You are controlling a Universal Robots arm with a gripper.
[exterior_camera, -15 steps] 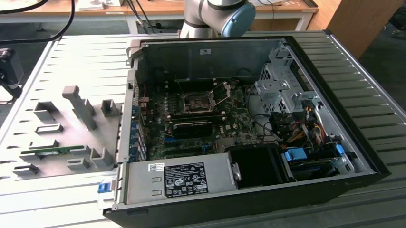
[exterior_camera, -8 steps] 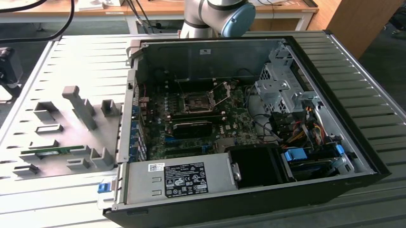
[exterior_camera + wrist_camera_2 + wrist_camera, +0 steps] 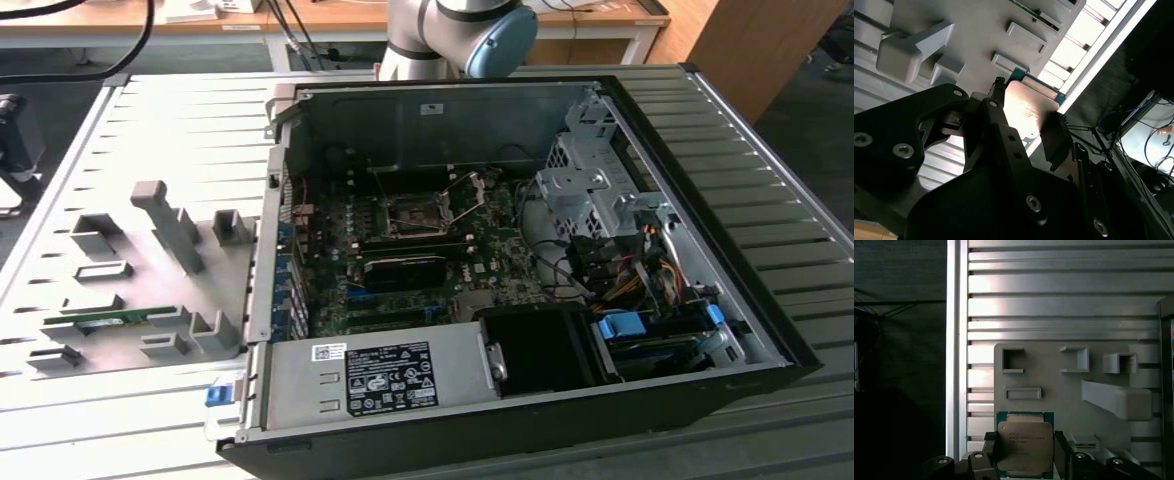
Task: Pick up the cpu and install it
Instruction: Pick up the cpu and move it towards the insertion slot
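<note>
Pick-up step judged complete: the hand [image 3: 1026, 451] is closed on the cpu [image 3: 1025, 442], gripped edgewise between its fingers [image 3: 1060, 452] above the grey fixture plate [image 3: 1054, 375]; installation outstanding, calling for level, squared placement.

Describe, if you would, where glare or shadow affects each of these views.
Second wrist view: strong glare washes over the cpu, and the gripper holding it is backlit, nearly black. First wrist view: the cpu is evenly lit; the ribbed table shines in bands. Exterior view: the computer case interior lies in shadow against the bright table.
</note>
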